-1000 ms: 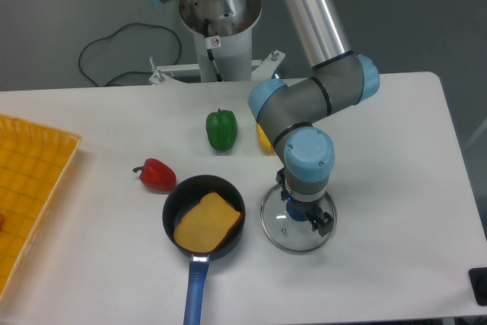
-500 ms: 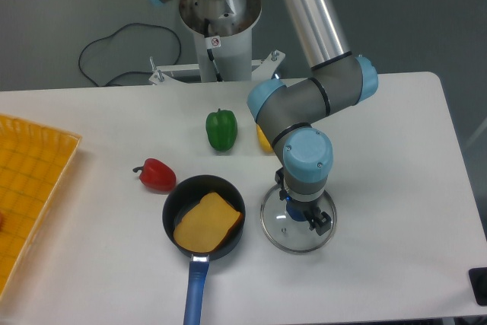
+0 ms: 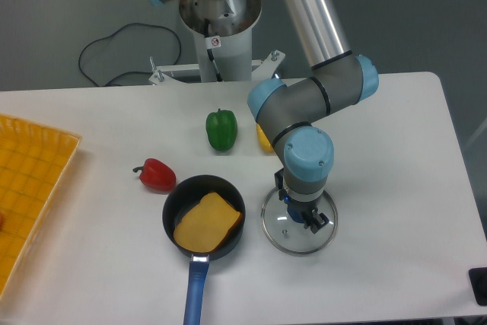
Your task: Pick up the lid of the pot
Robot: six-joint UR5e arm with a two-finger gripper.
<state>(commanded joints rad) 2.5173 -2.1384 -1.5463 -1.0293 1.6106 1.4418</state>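
**Knob in the Pinch**

We see the grey two-finger gripper (image 3: 296, 210) pinching the blue knob (image 3: 296, 215) of a round, clear, apparently glass pot lid (image 3: 282, 237) on the white table (image 3: 403, 256), toward our five o'clock. A black round pan (image 3: 179, 196) sits at the lid's nine o'clock. We judge the lid stiff, moderately heavy, breakable and slick across its dome; the central knob offers our best hold, squeezed firmly and raised level.

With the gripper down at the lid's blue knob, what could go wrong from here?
The gripper might slip, since the blue knob is small and offers little to hold. The glass lid lies close beside the black pan, so a sideways swing on lifting could knock it.
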